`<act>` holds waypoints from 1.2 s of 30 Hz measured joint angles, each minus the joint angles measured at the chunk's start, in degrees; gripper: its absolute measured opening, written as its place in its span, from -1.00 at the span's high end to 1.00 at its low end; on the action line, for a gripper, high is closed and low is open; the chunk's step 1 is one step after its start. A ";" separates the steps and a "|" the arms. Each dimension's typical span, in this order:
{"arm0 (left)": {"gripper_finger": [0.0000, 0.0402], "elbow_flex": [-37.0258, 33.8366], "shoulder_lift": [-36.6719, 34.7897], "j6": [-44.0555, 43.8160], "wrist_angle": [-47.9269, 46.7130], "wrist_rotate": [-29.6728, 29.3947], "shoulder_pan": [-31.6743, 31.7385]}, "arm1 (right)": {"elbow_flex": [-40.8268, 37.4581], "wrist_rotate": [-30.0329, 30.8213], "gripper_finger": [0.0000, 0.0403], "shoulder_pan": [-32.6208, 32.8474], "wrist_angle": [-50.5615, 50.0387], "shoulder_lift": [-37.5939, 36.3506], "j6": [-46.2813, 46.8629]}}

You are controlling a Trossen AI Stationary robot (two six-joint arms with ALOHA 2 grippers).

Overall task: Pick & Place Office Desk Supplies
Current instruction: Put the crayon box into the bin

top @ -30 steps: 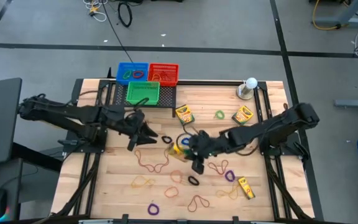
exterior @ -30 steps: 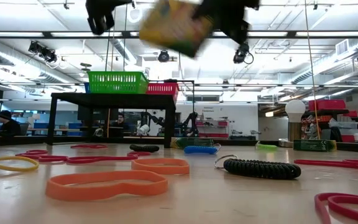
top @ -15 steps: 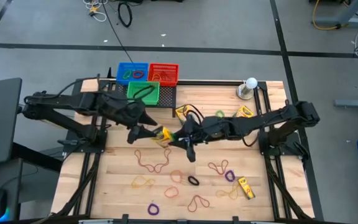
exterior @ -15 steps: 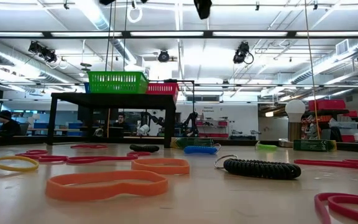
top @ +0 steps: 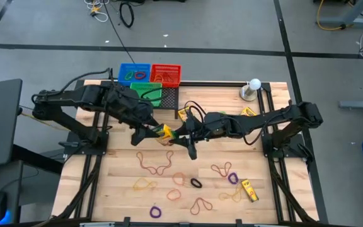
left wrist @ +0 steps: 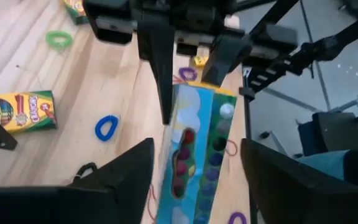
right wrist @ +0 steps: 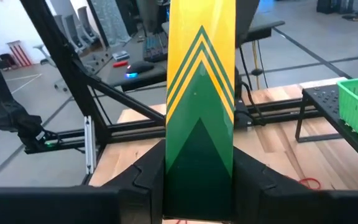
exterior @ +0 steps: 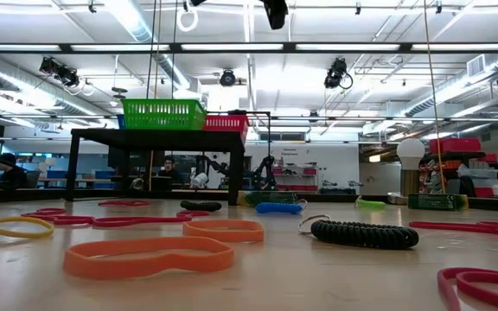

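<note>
1. The wooden table [top: 115,183] is strewn with rubber-band loops [top: 154,165] in brown, orange, purple, black and yellow, most of them on the near half.
2. Three small baskets sit at the far left edge: a blue basket [top: 133,72], a red basket [top: 166,74] and a green basket [top: 147,93] just in front of them, only the blue and red ones with something inside.
3. A white ball on a round base [top: 252,89] stands at the far right corner.
4. Crayon boxes lie apart: one near the table's middle [top: 185,114], one to the right of it [top: 247,113] partly under the right arm, one near the front right [top: 249,189].
5. Above the middle of the table the two arms meet. The right gripper [top: 180,133] is clamped on a yellow crayon box [top: 164,133], which fills the right wrist view between its fingers as a yellow and green panel [right wrist: 201,93].
6. The left gripper [top: 149,133] is level with that box, its fingers [left wrist: 126,171] spread wide on either side of it and not touching it in the left wrist view, where the held box [left wrist: 194,155] shows its picture side.
7. From table height, orange bands [exterior: 150,255] and a black coiled band [exterior: 363,233] lie close, with a workshop behind: ceiling lights, shelves, a seated person [exterior: 7,168] at far left.
8. In that level view the grippers are almost wholly cut off at the top, and the held box cannot be seen.
9. The baskets' contents are coloured loops.
</note>
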 joint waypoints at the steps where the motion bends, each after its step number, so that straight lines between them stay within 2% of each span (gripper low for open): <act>1: -0.12 0.07 -0.03 -0.06 -0.24 -0.02 0.00 | 0.00 -0.07 0.37 0.00 0.27 0.00 -0.24; 6: 0.04 0.06 0.37 -0.44 -0.31 -0.07 0.00 | 0.00 -1.05 0.37 -0.53 1.81 0.00 -0.39; 15: 0.04 0.06 0.78 0.28 -0.18 1.56 -0.02 | 0.00 -4.84 0.37 -1.92 3.04 0.00 0.60; 21: 0.34 0.06 0.80 0.10 -0.13 1.99 0.08 | 0.00 -5.02 0.35 -1.92 3.19 0.00 0.91; 24: 0.46 0.06 0.80 -0.21 -0.25 2.12 0.39 | 0.00 -3.82 0.29 -1.88 3.17 0.00 0.81; 29: 0.48 0.60 0.51 -1.20 -1.22 1.83 0.44 | 0.02 -1.03 0.16 -1.74 3.35 -0.14 0.82; 36: 0.48 8.23 -1.30 -4.97 -10.08 -2.64 2.23 | 0.13 1.54 -0.08 -1.85 -5.03 -2.13 3.61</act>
